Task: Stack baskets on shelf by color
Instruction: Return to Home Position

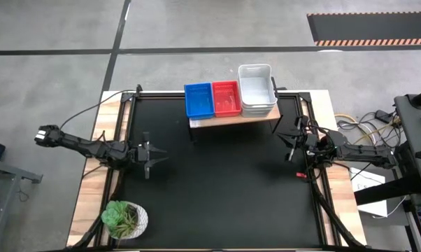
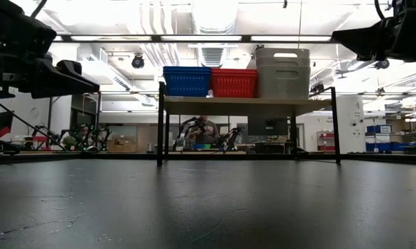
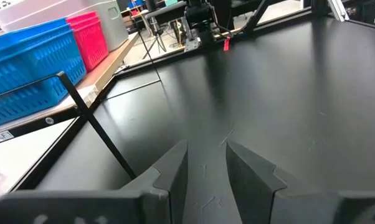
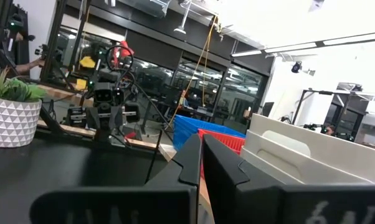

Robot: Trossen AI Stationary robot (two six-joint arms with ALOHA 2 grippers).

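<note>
At the far edge of the tabletop [image 1: 217, 196], from above, the shelf [image 1: 228, 120] carries blue baskets [image 1: 198, 99], red baskets [image 1: 226, 98] and white baskets [image 1: 257, 89], left to right. The left gripper [image 1: 154, 152] hangs near the left edge, the right gripper [image 1: 292, 142] near the right edge. From table height, the three stacks stand side by side. On the left wrist view the fingers [image 3: 175, 177] stand apart with nothing between them. On the right wrist view the fingers [image 4: 190, 165] are nearly closed, with nothing held.

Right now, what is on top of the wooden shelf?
A blue plastic basket, a red plastic basket and a white plastic bin, in a row. Any nested beneath are covered.
</note>
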